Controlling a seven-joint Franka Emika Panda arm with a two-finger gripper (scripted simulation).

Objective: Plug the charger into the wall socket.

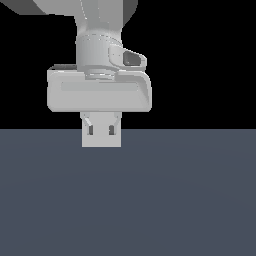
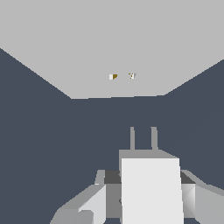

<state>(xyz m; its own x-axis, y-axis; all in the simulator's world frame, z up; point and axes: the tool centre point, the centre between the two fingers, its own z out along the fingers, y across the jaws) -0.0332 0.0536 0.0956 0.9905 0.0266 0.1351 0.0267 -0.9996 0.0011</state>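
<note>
We are carrying the charger (image 2: 151, 188), clamped in our end effector (image 1: 101, 131), toward the wall socket (image 2: 118, 52) ahead; next, aligning prongs with its holes.

White charger (image 2: 151, 188) with two prongs, facing grey wall socket (image 2: 118, 52)

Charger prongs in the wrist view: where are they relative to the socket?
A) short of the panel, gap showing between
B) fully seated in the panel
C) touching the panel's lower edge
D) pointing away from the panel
A. The charger, held in the gripper, has its two prongs aimed toward the wall socket, with dark floor visible between the prong tips and the panel.
</note>
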